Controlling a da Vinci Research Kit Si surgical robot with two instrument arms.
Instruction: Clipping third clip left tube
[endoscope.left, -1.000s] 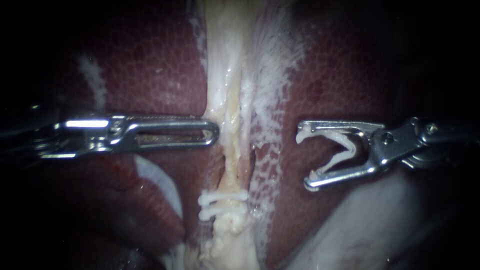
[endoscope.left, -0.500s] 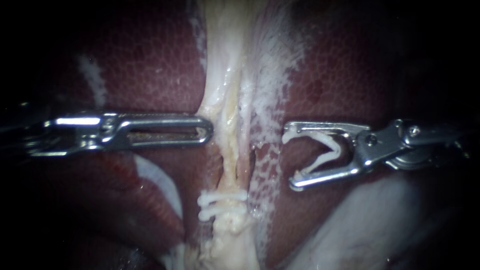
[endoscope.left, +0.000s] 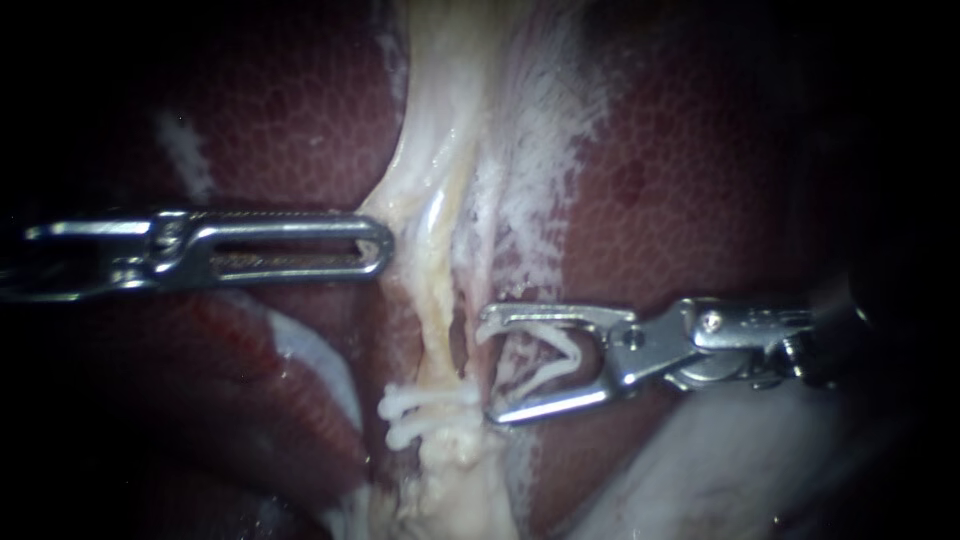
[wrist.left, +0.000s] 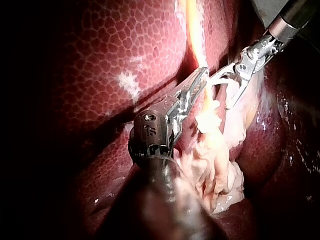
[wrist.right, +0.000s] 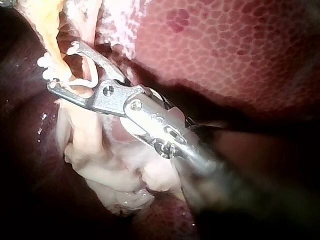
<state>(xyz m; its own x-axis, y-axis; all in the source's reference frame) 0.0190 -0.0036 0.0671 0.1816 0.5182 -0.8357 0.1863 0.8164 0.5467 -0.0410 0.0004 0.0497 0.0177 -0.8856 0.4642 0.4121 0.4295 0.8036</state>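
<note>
Reaching the tube (endoscope.left: 437, 290) just above two clips (endoscope.left: 420, 403), right instrument's (endoscope.left: 486, 370) end effector gapes wide, cradling a white clip (endoscope.left: 540, 375); whether it straddles the tube is unclear. Left instrument's (endoscope.left: 385, 245) narrow end effector pinches the tube's edge.

Right tool (wrist.right: 61, 66): bright metal, shaft running back out of focus. Jaws spread wide, both bearing on loaded clip (wrist.right: 94, 75), white, bent in V between them. Jaw tips reach pale yellow tube (wrist.right: 50, 25); cannot tell whether tube lies inside gap. Two white clips (wrist.right: 42, 61) sit across tube, just beside one jaw tip. Pale lumpy tissue (wrist.right: 115, 175) under tool. Mottled red liver (wrist.right: 225, 50) beside tool, darker beyond tube.
</note>
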